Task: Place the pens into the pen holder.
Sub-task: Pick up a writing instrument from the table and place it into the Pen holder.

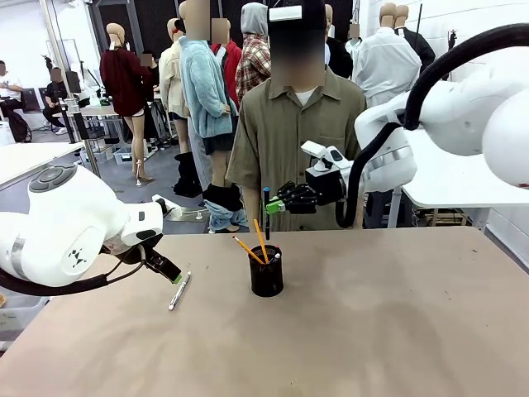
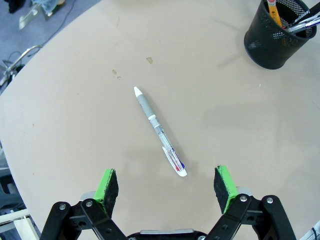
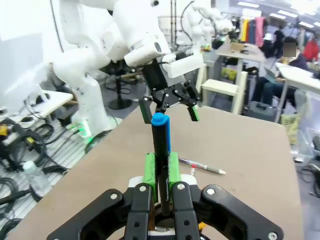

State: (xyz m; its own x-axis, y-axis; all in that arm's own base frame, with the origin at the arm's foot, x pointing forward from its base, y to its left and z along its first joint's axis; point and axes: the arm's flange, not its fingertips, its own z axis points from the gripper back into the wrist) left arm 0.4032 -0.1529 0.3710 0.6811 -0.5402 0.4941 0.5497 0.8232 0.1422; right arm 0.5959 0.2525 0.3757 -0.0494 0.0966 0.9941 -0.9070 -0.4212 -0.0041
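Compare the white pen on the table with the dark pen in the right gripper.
The white pen lies flat on the table; the dark pen stands upright in the air. The white pen is free, the left gripper open; the dark pen is clamped in the right gripper. Both are outside the pen holder.

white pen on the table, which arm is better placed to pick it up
Left. The left gripper is open right over the white pen, a finger to each side. The right gripper is shut on the blue pen, up near the pen holder.
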